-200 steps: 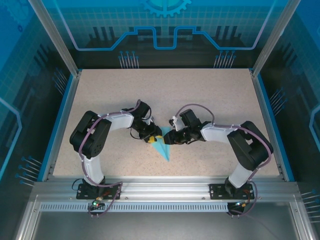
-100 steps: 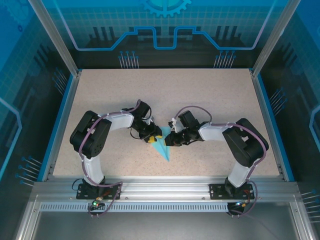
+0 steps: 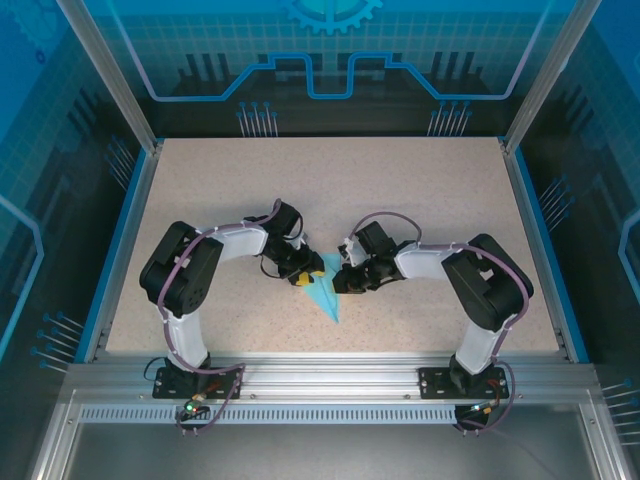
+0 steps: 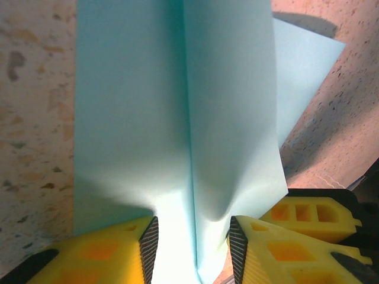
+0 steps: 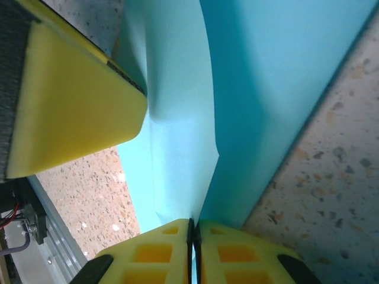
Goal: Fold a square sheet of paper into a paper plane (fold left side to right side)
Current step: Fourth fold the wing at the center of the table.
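Right tool (image 5: 193, 231) newly tight on paper plane (image 5: 260, 89)

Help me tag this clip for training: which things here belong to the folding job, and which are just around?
Job: light-blue creased paper dart; left gripper; right gripper, pinching the dart.
Just around: speckled beige tabletop; aluminium frame rail.

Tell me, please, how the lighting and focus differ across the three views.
Top external: even light, sharp throughout, the paper plane small in frame. Left wrist: the paper soft up close, dark shadow on the table beside its flap. Right wrist: the left hand's yellow finger looms blurred, and the paper's right half sits in darker shade.
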Controlling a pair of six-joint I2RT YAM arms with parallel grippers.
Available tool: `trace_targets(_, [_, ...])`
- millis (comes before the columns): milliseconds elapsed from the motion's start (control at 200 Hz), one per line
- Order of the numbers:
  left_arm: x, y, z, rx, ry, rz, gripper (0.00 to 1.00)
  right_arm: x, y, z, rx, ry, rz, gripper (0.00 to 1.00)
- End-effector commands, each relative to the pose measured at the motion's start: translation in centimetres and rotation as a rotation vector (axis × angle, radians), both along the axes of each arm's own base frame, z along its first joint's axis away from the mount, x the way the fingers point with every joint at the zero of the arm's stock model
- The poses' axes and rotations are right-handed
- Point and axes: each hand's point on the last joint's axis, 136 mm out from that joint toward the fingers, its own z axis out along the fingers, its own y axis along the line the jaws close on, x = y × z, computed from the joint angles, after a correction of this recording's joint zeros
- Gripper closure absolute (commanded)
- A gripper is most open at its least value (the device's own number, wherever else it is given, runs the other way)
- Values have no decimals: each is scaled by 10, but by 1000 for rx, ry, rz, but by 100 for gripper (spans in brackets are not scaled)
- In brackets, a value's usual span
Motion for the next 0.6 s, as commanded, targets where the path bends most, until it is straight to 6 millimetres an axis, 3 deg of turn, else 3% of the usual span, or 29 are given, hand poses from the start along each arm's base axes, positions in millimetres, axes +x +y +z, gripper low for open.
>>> trace_targets(0, [-8, 8, -16, 75, 45, 10, 59, -1, 0, -5, -33, 5, 13, 88])
trace_targets(595, [-9, 8, -16, 75, 46, 8, 58, -8, -6, -16, -97, 21, 32, 88])
